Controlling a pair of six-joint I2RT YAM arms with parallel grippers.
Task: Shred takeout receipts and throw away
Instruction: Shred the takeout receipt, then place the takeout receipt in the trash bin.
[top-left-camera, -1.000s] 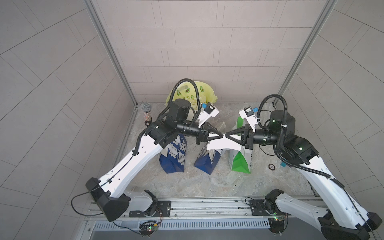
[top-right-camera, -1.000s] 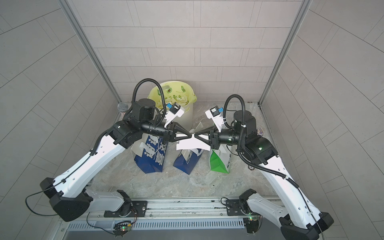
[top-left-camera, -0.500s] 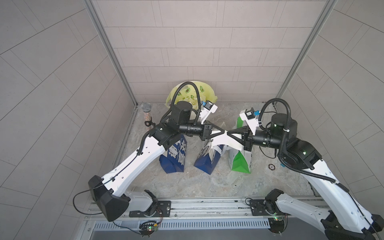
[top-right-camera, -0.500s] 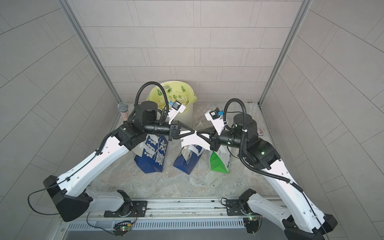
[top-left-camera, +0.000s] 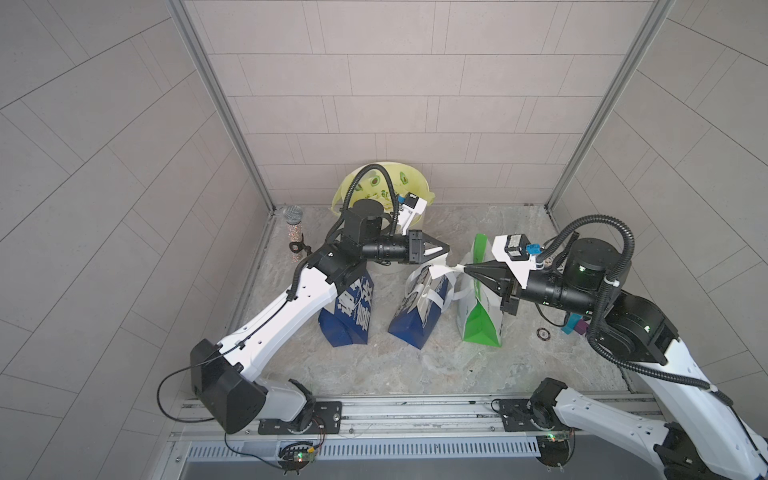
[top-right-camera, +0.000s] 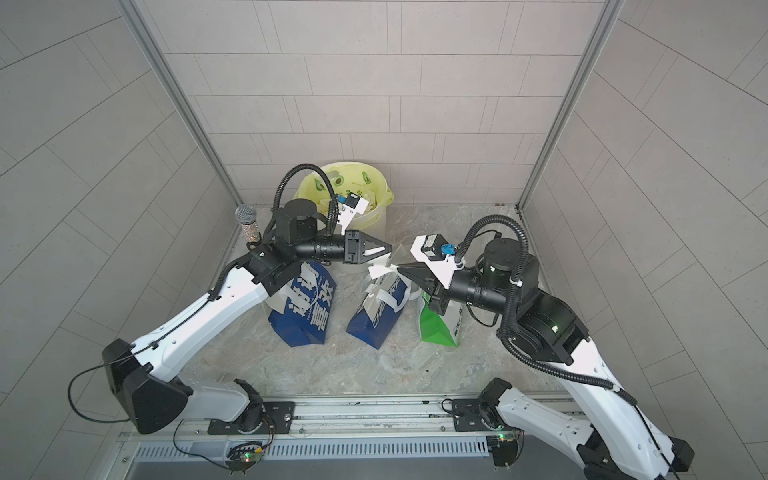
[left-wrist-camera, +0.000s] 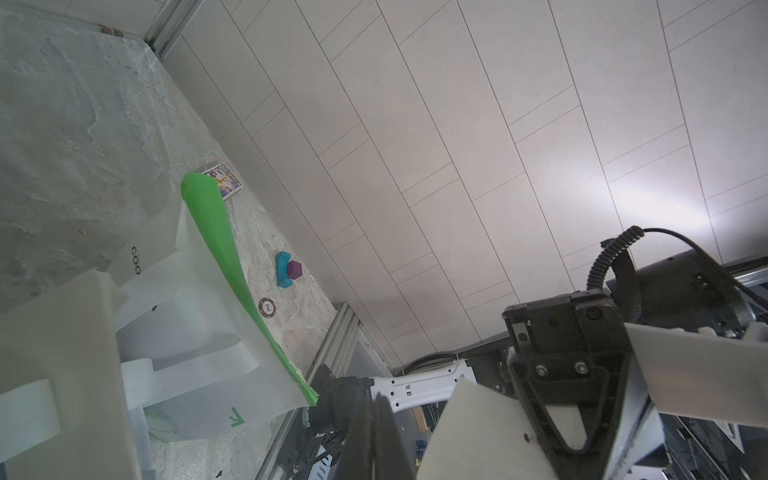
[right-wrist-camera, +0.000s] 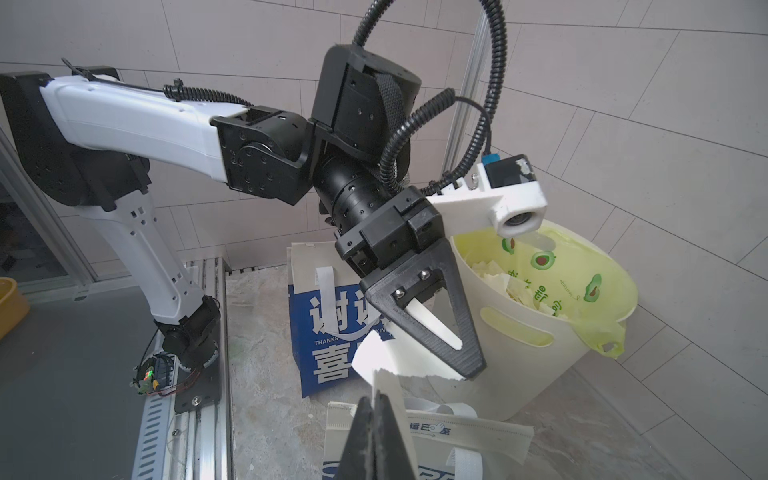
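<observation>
A white takeout receipt (right-wrist-camera: 370, 357) hangs between my two grippers above the bags, with a ragged torn edge across it; it also shows in both top views (top-left-camera: 440, 270) (top-right-camera: 376, 271). My right gripper (right-wrist-camera: 372, 401) (top-left-camera: 466, 269) is shut on its near strip. My left gripper (right-wrist-camera: 473, 370) (top-left-camera: 448, 249) (left-wrist-camera: 375, 401) is shut on the far corner, just in front of the bin. The cream bin (right-wrist-camera: 519, 353) (top-right-camera: 374, 216) has a yellow avocado-print liner and holds torn paper scraps (right-wrist-camera: 507, 286).
Three takeout bags stand below the grippers: a blue one (top-left-camera: 349, 316), a second blue one (top-left-camera: 415, 320) and a green-and-white one (top-left-camera: 482, 320). A glitter tube (top-left-camera: 294, 228) stands by the left wall. A chip (top-left-camera: 542, 333) and small blocks (top-left-camera: 575, 326) lie at the right.
The grippers were tip to tip on the receipt. My left gripper has pulled back toward the bin and my right gripper has drawn rightward, so the slip now shows a torn edge.
</observation>
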